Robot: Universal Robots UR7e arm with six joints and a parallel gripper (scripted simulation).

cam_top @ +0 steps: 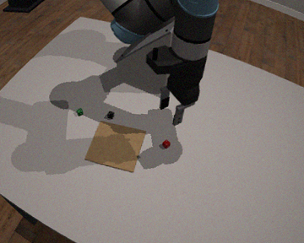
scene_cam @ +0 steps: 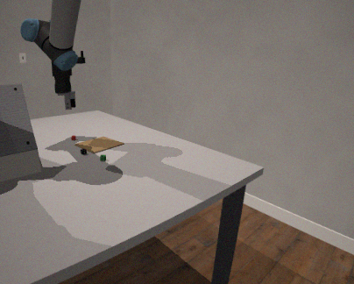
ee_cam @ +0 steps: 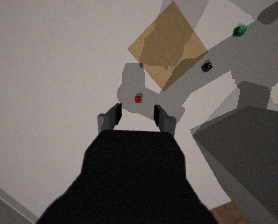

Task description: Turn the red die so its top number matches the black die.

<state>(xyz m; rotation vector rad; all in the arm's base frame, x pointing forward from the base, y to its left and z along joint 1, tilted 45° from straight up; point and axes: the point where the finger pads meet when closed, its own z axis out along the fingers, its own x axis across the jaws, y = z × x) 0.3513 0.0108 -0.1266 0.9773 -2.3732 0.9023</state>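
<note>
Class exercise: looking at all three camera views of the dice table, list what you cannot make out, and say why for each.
- Pips on the red die, black die and green die: too small and blurred in every view.
- Arm base: cut off by the top view's upper edge.
- Table beneath the open gripper: hidden by its black body in the wrist view.
- Most of the table's legs: outside the exterior view.
</note>
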